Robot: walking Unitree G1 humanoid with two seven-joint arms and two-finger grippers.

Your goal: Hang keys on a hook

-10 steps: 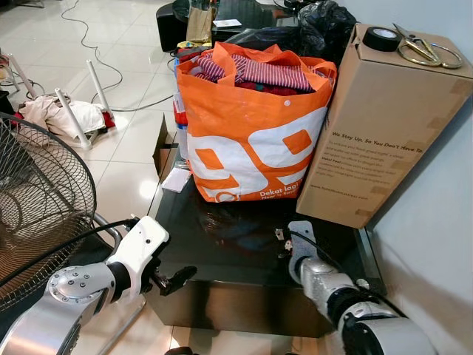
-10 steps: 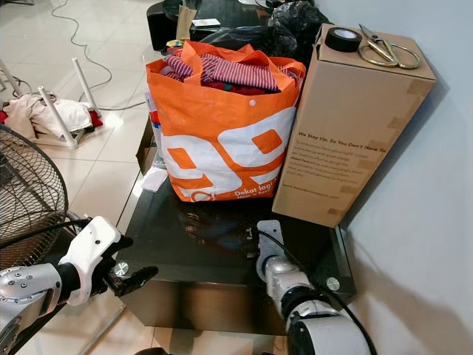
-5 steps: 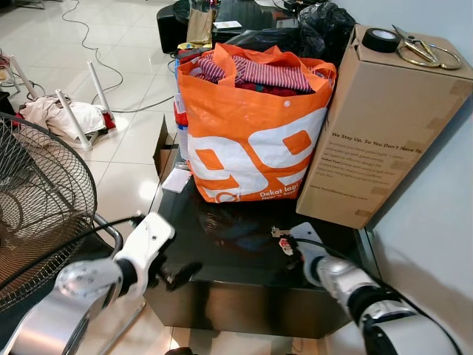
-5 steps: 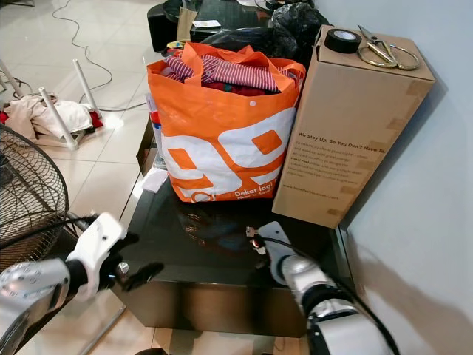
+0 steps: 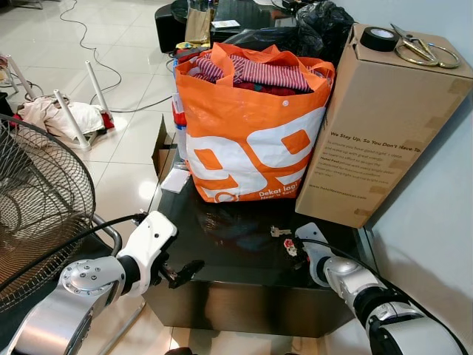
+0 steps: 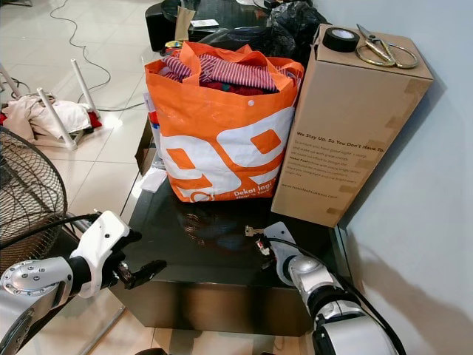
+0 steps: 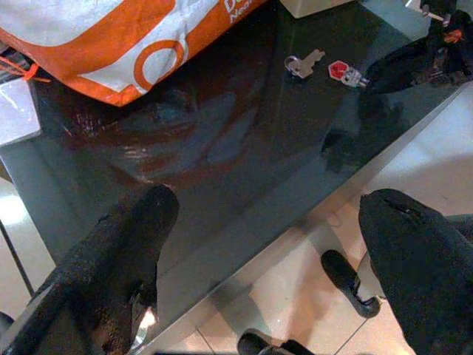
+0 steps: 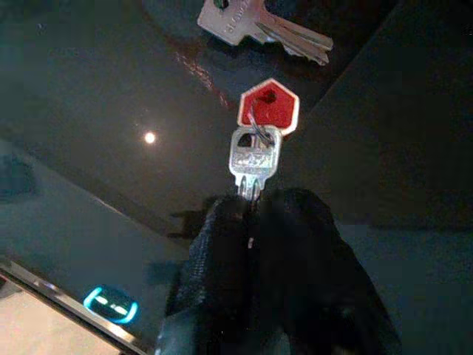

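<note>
While flat on the glass table (image 5: 244, 270), keys (image 8: 255, 140) blade-first in clenched right pincer (image 8: 255, 211), left pincer (image 7: 266, 251) released.

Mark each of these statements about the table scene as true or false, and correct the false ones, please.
1. The right gripper is shut on the blade of a key. True.
2. The red-tagged key hangs on a hook. False: it is just above the dark glass table, joined to the pinched key.
3. The left gripper is open near the table's front edge. True.
4. The orange bag is empty. False: striped cloth fills its top.
5. Scissors and a tape roll lie on the cardboard box. True.
</note>
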